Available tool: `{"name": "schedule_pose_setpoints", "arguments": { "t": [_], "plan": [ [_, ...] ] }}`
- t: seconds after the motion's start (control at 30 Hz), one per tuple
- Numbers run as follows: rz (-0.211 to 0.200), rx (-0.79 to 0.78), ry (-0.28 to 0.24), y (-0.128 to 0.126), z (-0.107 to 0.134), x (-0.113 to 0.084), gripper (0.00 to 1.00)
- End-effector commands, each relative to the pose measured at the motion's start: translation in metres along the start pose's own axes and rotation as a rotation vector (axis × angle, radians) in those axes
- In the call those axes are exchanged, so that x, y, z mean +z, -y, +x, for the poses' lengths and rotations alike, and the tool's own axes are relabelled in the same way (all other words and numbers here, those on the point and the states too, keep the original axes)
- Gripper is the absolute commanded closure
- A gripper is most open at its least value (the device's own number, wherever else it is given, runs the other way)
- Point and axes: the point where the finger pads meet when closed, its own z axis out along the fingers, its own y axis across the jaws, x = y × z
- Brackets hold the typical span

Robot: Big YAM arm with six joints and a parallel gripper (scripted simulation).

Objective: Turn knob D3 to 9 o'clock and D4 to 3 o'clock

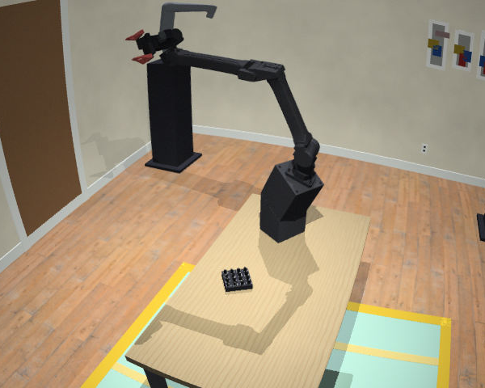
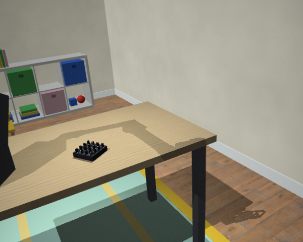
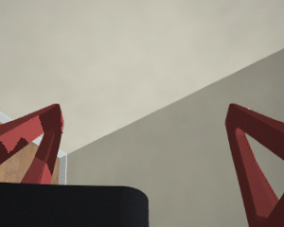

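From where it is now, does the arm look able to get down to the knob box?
Probably yes: the gripper is open and empty, high and far from the knob box, and nothing stands over the box.

the knob box [image 1: 236,280] stands on the table [image 1: 318,267], near the middle of its top and well apart from every edge. the arm's base [image 1: 288,207] sits on the same table at the far end, behind the knob box. the arm reaches up and away to the left, so the gripper [image 1: 141,46] hangs high above the floor [image 1: 88,250], beside a pedestal [image 1: 170,108] near the wall, far from the knob box.
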Motion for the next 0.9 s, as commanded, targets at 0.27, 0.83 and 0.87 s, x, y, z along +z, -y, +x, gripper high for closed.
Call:
{"name": "schedule_pose_setpoints", "arguments": {
  "t": [0.27, 0.83, 0.87],
  "plan": [
    [-0.054, 0.365, -0.019, -0.09, 0.004, 0.104, 0.0],
    [-0.167, 0.892, -0.214, -0.308, 0.042, 0.211, 0.0],
    [-0.174, 0.921, -0.232, -0.323, 0.044, 0.215, 0.0]
  ]
}}
